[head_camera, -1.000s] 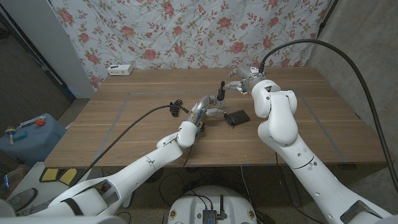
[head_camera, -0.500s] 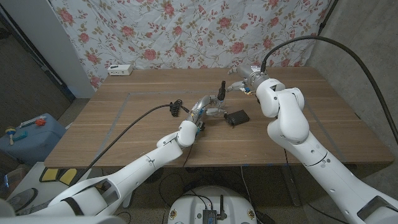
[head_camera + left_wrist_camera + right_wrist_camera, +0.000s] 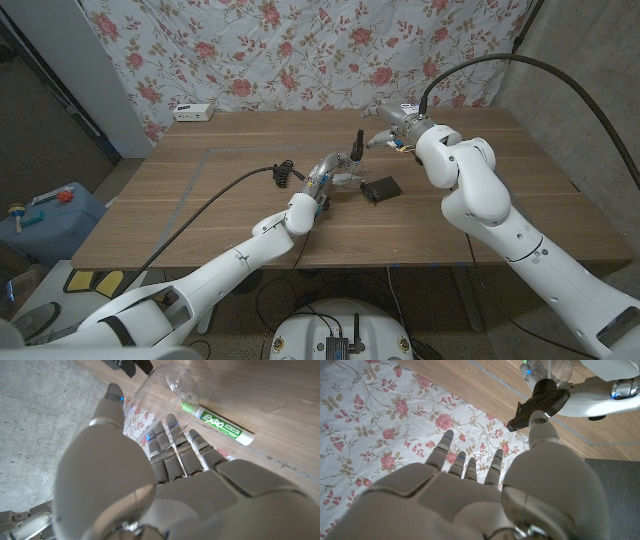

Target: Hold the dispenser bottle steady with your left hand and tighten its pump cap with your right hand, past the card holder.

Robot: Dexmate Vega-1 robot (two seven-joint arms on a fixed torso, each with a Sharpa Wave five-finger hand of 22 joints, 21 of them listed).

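the dispenser bottle [image 3: 343,178], a clear one, stands near the middle of the wooden worktop [image 3: 200,200], with its black pump cap [image 3: 355,146] sticking up at the top. the left robot hand [image 3: 322,180] is wrapped around the bottle's clear body; from the left wrist view the fingers [image 3: 175,455] curl round the transparent wall of the bottle [image 3: 165,390], so that robot hand is grasping it. a green-labelled marker [image 3: 222,424] lies on the wood just beside the bottle's base in that same view.

the right robot hand [image 3: 385,135] sits just beside the pump cap, on the far right side of it. in the right wrist view its fingers [image 3: 470,467] are stretched out and spread toward the flowered cloth [image 3: 380,415], and the thumb tip comes right up against the black pump cap [image 3: 540,405]; whether it truly presses on it i cannot tell. nothing is held there, so that robot hand is released.

the black card holder [image 3: 380,188] lies flat on the worktop just to the right of the bottle, nearer the front edge than the right robot hand. a white power strip [image 3: 194,112] rests at the far left corner against the flowered backdrop [image 3: 300,50]. a black cable [image 3: 230,190] runs along the left arm.
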